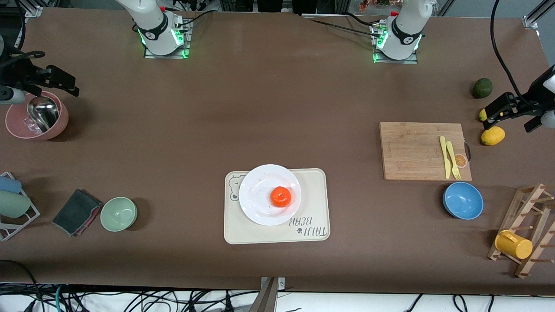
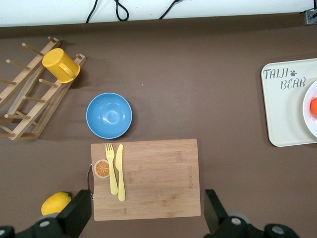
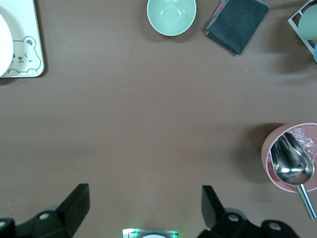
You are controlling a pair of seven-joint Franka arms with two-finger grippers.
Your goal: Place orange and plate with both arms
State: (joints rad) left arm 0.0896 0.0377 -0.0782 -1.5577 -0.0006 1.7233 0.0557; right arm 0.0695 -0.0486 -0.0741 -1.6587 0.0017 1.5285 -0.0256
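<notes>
Orange (image 1: 281,196) sits on plate (image 1: 260,190); plate rests on tray (image 1: 312,208) mid-table; left gripper (image 2: 148,215) fingers spread, empty, over cutting board (image 2: 158,178); right gripper (image 3: 143,210) fingers spread, empty, over bare table near pink bowl (image 3: 270,156).

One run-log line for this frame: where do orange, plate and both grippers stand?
orange: on plate | plate: on tray | left gripper: open, over cutting board | right gripper: open, over bare table

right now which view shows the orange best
The front view: the whole orange shows from above, sitting on the plate. The left wrist view catches only a sliver of it at the frame edge. The right wrist view shows just the plate's rim, no orange.
</notes>
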